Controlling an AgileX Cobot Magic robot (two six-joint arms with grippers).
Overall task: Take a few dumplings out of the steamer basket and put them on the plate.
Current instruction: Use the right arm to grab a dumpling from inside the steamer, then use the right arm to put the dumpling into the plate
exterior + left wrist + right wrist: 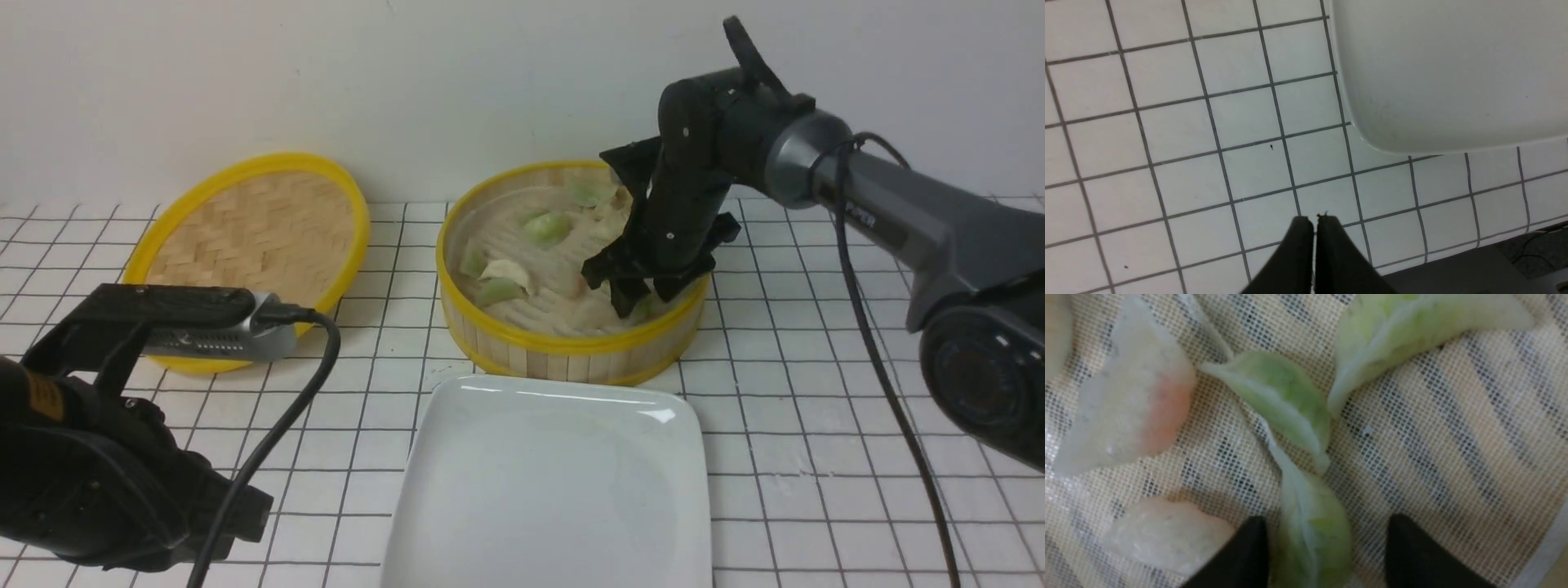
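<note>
Straddling a pale green dumpling (pixel 1310 539) on the steamer basket (pixel 571 347) floor with the right gripper (pixel 1327 517), jaws spread — lying lengthwise in the gap between them. Idling by the plate (pixel 555 482) with the left gripper (pixel 1313 220) — pinched together, much farther off.

Surface inspected: a table (pixel 784 425) covered in white square tiles with dark grid lines, backed by a plain pale wall. Three items rest directly on it. Taken from the table centre in the front view, the steamer basket (pixel 571 353) stands upright at 12 o'clock. The plate (pixel 555 490) lies flat at 6 o'clock, its far rim just beside the basket's base; contact cannot be confirmed. A woven, yellow-rimmed lid (pixel 253 237) lies at 10 o'clock, apart from the basket. The left wrist view shows small dark specks on the tiles (pixel 1180 134) near the plate's corner (pixel 1445 73).
</note>
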